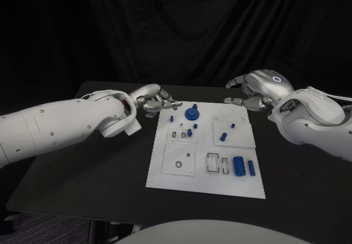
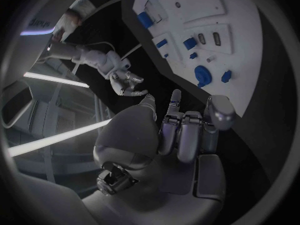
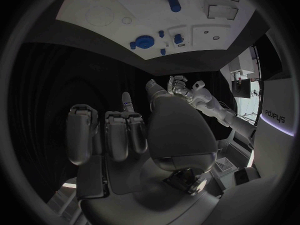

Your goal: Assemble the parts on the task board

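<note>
The left hand hovers empty, fingers loosely apart, beside the task board mid-counter, the right hand likewise empty beyond it; wrist views show blue parts scattered, so a first pick seems due.

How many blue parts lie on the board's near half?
2: a thick blue cylinder and a thinner blue cylinder, side by side toward the task board's right edge; none seems hidden.
</note>
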Robot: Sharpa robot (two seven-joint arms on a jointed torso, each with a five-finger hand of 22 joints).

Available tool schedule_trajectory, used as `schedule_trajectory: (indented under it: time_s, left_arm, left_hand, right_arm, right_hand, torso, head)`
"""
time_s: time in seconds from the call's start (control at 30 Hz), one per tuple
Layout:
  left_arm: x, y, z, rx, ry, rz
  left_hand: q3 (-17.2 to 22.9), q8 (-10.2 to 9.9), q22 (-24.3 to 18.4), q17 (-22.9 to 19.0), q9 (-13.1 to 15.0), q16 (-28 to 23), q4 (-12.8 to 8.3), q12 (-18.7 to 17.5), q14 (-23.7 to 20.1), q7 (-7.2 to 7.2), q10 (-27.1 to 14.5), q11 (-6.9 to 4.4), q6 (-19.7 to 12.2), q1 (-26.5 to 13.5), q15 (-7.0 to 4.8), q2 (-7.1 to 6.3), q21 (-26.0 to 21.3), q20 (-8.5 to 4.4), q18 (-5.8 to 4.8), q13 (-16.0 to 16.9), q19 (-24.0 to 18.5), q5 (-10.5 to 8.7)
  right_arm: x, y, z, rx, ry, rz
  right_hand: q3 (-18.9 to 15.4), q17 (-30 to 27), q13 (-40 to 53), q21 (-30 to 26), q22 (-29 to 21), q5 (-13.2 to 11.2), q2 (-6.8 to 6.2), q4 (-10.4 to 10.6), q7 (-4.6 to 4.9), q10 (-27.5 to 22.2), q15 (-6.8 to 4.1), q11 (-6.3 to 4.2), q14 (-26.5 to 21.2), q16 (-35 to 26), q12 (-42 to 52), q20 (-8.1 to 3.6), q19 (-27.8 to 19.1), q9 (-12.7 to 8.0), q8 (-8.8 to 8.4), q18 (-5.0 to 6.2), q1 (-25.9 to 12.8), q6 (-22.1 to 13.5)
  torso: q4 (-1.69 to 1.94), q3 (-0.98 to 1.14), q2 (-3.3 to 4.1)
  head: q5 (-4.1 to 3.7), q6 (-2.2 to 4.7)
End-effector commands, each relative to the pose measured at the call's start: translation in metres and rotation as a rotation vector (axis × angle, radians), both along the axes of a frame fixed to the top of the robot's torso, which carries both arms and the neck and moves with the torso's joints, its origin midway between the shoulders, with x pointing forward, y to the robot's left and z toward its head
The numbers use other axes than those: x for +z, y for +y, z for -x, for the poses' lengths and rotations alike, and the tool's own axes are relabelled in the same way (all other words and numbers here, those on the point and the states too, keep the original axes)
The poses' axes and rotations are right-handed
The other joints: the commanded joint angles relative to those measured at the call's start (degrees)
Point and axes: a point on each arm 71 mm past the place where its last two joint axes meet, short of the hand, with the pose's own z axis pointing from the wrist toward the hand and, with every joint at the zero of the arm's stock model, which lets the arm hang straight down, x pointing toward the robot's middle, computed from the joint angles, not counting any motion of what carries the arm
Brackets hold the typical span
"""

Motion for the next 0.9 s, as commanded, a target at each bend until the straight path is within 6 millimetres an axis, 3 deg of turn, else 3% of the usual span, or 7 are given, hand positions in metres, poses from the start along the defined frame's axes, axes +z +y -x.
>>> schedule_trajectory:
  time_s: [0.03,0.2,0.27,0.33,0.43,0.6,0.9]
  left_arm:
    - [0.0,-0.005,-0.003,0.087,-0.139,-0.287]
    - [-0.003,-0.018,-0.001,0.097,-0.123,-0.36]
    - [-0.004,-0.023,0.0,0.097,-0.113,-0.38]
    - [-0.005,-0.027,0.0,0.095,-0.103,-0.397]
    - [-0.006,-0.034,0.001,0.087,-0.09,-0.417]
    - [-0.008,-0.042,0.002,0.063,-0.071,-0.444]
    - [-0.014,-0.056,0.002,0.046,-0.016,-0.496]
  left_hand:
    - [-0.24,3.06,4.79,15.04,2.73,0.18,-0.28,0.15,5.99,-0.99,6.01,-1.01,0.21,-0.25,-0.85,0.18,2.18,-0.85,-1.03,15.12,3.08,0.94]
    - [-0.71,11.19,9.43,15.04,11.96,0.18,-0.09,0.15,5.99,-2.56,6.01,-2.54,-2.03,-0.63,-2.39,-0.09,4.09,-2.43,-1.92,15.12,6.1,3.16]
    - [-0.86,13.1,10.56,15.04,14.33,0.18,-0.09,0.15,5.99,-2.93,6.01,-2.88,-2.29,-0.81,-2.73,-0.17,4.5,-2.69,-2.16,15.12,6.8,3.28]
    - [-1.45,16.71,12.5,15.04,19.53,0.18,-0.11,0.15,5.99,-3.59,6.01,-3.5,-3.73,-1.84,-3.34,-0.19,5.21,-3.31,-2.54,15.12,8.01,2.72]
    - [-1.85,18.97,12.86,15.04,23.47,0.18,-0.04,0.15,5.99,-3.79,6.01,-3.95,-4.99,-2.52,-3.53,-0.07,5.27,-3.67,-2.59,15.12,8.24,2.79]
    - [-2.0,19.38,12.7,15.04,25.51,0.18,0.09,0.15,5.99,-3.83,6.01,-3.86,-6.11,-3.12,-3.69,0.39,5.12,-3.74,-2.56,15.12,8.15,3.79]
    - [-2.52,20.0,12.28,15.04,28.12,0.18,0.02,0.15,5.99,-4.13,6.01,-4.08,-5.37,-3.39,-3.83,0.13,4.71,-3.82,-2.45,15.12,7.8,2.99]
  right_arm:
    - [0.0,-0.007,-0.001,-0.034,-0.009,-0.012]
    - [-0.001,-0.011,-0.001,-0.045,-0.006,-0.008]
    - [-0.001,-0.012,-0.001,-0.048,-0.004,-0.007]
    - [-0.002,-0.013,-0.001,-0.05,-0.002,-0.005]
    - [-0.002,-0.013,-0.002,-0.052,0.001,-0.002]
    - [-0.003,-0.013,-0.003,-0.053,0.004,0.001]
    - [-0.008,-0.011,-0.002,-0.04,0.006,0.0]
  right_hand:
    - [-0.19,15.09,15.07,0.26,12.79,0.48,-0.13,-0.25,0.1,5.87,0.36,0.3,6.09,0.14,0.16,0.42,3.04,-0.08,0.35,-0.06,0.52,0.46]
    - [-0.22,15.09,15.07,0.29,12.8,0.6,-0.11,-0.22,0.09,5.87,0.36,0.29,6.09,0.14,0.16,0.42,3.06,-0.11,0.35,-0.07,0.48,0.52]
    - [-0.26,15.09,15.07,0.28,12.8,0.69,-0.09,-0.19,0.09,5.87,0.35,0.29,6.09,0.14,0.16,0.41,3.05,-0.12,0.36,-0.07,0.43,0.58]
    - [-0.26,15.09,15.07,0.28,12.8,0.69,-0.09,-0.19,0.09,5.87,0.35,0.29,6.09,0.14,0.16,0.41,3.05,-0.12,0.36,-0.07,0.43,0.58]
    - [-0.3,15.09,15.07,0.32,12.81,0.82,-0.06,-0.14,0.08,5.87,0.35,0.28,6.09,0.14,0.16,0.41,3.07,-0.15,0.37,-0.08,0.37,0.66]
    - [-0.33,15.09,15.07,0.32,12.81,0.97,0.0,-0.09,0.06,5.87,0.34,0.27,6.09,0.14,0.16,0.41,3.07,-0.17,0.39,-0.08,0.31,0.76]
    - [-0.77,15.09,15.07,0.35,12.82,1.46,0.26,0.6,-0.07,5.87,0.27,0.18,6.09,0.14,0.16,0.36,3.09,-0.34,0.46,-0.08,-0.59,1.31]
  torso:
    - [-0.37,0.83,-0.81]
    - [-0.66,1.34,-1.19]
    - [-0.74,1.41,-1.22]
    - [-0.96,1.57,-1.27]
    - [-0.97,1.62,-1.36]
    - [-0.85,1.52,-1.29]
    - [-1.41,1.44,-1.15]
  head:
    - [0.64,-0.64]
    - [0.58,-1.47]
    - [0.49,-1.61]
    - [0.51,-1.78]
    - [0.09,-2.21]
    - [-0.3,-2.21]
    - [0.18,-2.21]
